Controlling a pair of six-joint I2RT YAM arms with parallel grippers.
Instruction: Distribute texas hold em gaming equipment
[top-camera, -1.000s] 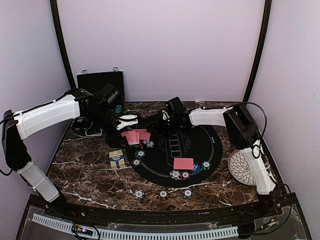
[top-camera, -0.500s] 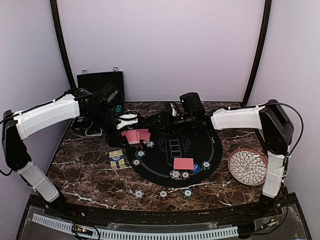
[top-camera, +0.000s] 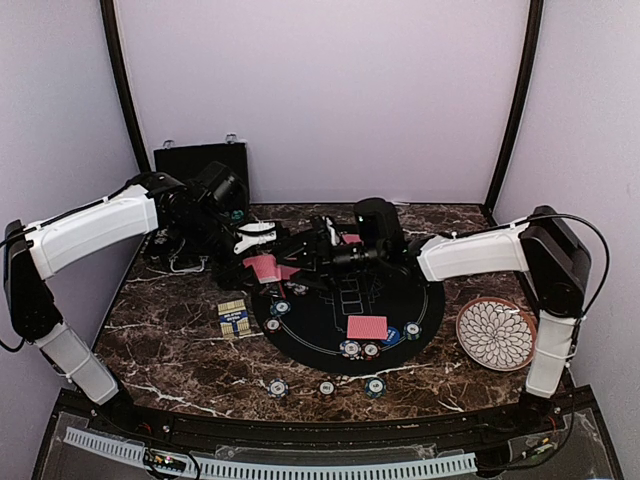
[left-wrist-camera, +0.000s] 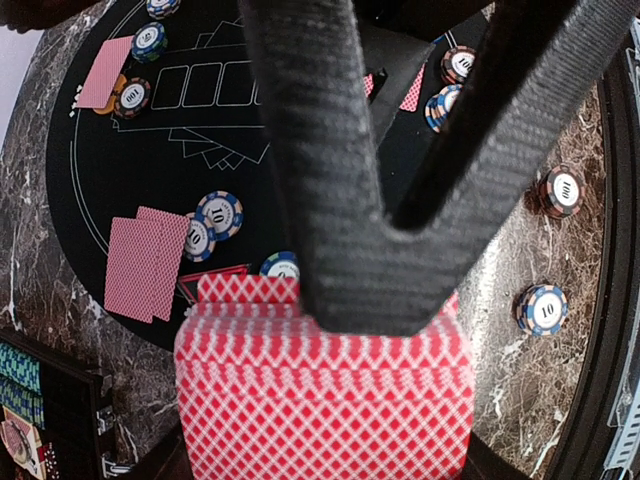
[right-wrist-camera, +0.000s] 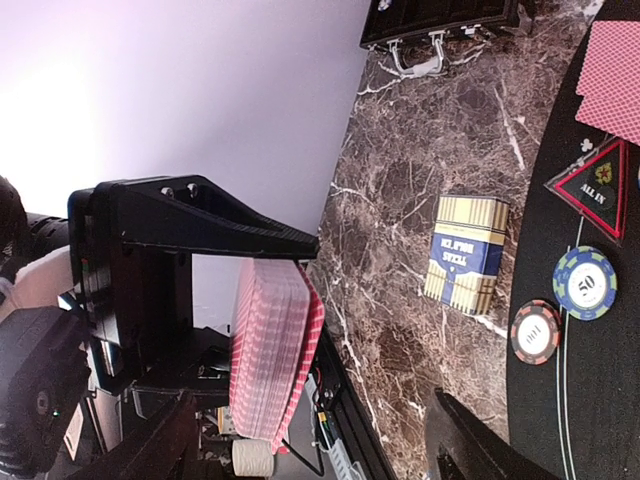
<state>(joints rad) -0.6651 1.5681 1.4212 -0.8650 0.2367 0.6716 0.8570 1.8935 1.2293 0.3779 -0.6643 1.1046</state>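
Observation:
My left gripper (top-camera: 256, 250) is shut on a deck of red-backed playing cards (top-camera: 263, 268) (left-wrist-camera: 320, 395), held above the left rim of the round black felt mat (top-camera: 400, 300). My right gripper (top-camera: 308, 262) (right-wrist-camera: 310, 452) is open and points at the deck (right-wrist-camera: 272, 350), which sits just ahead of its fingers without touching them. Dealt cards lie on the mat at the near side (top-camera: 367, 327) and the left (left-wrist-camera: 145, 262). Striped poker chips (top-camera: 350, 349) (right-wrist-camera: 585, 283) dot the mat and the marble. A red-edged triangle marker (right-wrist-camera: 597, 190) lies by the mat's left edge.
A blue and yellow card box (top-camera: 234, 318) (right-wrist-camera: 468, 252) lies on the marble left of the mat. The black case (top-camera: 200, 160) stands open at the back left. A white petal-patterned plate (top-camera: 492, 333) sits at the right. Three chips (top-camera: 326, 387) line the near edge.
My right arm has moved only a little over the mat by the deck, and its jaws have widened. The left gripper keeps its hold on the deck, shifted slightly towards the mat.

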